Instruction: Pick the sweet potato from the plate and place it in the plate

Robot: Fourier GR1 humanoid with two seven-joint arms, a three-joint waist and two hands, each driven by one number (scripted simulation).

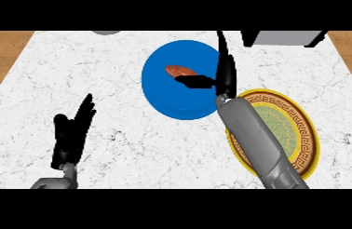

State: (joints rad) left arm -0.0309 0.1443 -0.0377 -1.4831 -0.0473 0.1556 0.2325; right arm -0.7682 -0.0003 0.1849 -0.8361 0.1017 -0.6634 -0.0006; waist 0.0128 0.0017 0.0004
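Observation:
A small reddish-brown sweet potato lies on the blue plate at the middle of the counter. My right hand hangs over the blue plate's right part, its thumb stretched left toward the sweet potato and its fingers straight, pointing away from me. The thumb's tip ends right beside the sweet potato and hides its near edge. Nothing is held. A patterned plate with a gold rim lies to the right, partly hidden under my right forearm. My left hand rests open at the lower left, fingers up.
The white marble counter spans the view, with wooden strips at both far sides. A grey box-like object stands at the back right. A grey round thing peeks in at the back left edge.

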